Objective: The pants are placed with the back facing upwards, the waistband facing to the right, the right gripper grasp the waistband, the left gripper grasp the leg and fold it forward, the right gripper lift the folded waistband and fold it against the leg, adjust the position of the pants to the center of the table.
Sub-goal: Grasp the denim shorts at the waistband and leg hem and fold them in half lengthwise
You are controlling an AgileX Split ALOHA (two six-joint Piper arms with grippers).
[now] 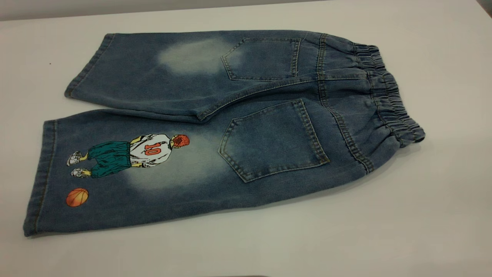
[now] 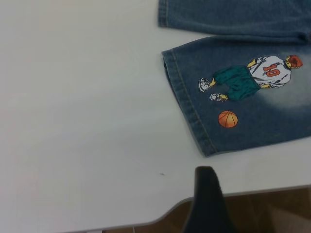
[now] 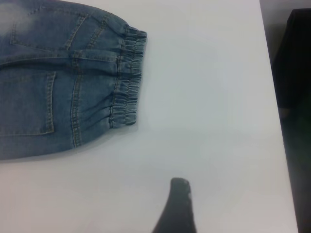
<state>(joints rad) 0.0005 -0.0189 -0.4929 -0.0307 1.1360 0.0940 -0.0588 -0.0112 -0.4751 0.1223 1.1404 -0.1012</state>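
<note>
White tabletop, the table (image 1: 442, 215), fills the exterior view, and the pants (image 1: 215, 127) lie flat on it with their back facing up. Both legs point toward the left side of that view. The waistband (image 1: 388, 96), a gathered elastic strip of the same faded blue denim, runs along the right end. Two patch pockets sit just inside it, one on each half of the seat.

The nearer leg (image 1: 127, 173) carries a print of a player in a white number 10 jersey and green shorts, with an orange basketball (image 1: 77, 197) close to the hem. The farther leg is plain apart from a pale faded patch. It lies just beside the printed one, its inner edge slightly overlapping at the crotch.

No arm appears in the exterior view. In the left wrist view, one dark fingertip of the left gripper (image 2: 206, 180) shows over the table edge, near the hem corner of the printed leg but apart from it, touching no cloth. In the right wrist view, one dark fingertip of the right gripper (image 3: 180, 189) hangs over bare table, near the waistband's end but clear of it. Each wrist view shows only a single fingertip, so whether either gripper's fingers are spread or closed cannot be told. Neither one holds any denim.
</note>
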